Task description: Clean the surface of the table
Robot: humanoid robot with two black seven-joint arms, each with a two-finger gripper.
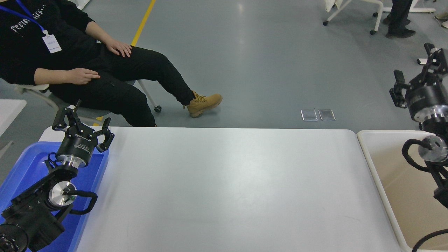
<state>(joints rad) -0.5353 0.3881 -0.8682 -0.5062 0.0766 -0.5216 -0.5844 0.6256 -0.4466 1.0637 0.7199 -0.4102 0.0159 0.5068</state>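
The white worktop (227,189) spans the middle between blue tray (21,168) and beige bin (392,196), while left tool (83,126) and right tool (416,70) hang released, holding nothing.

Bright even overhead light, sharp focus, soft sheen on table surface (227,189)

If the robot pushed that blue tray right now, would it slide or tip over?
The blue tray looks low and wide, so tipping seems unlikely. It probably slides easily on the smooth table surface. It appears thin plastic, likely light. The left gripper hangs above it.
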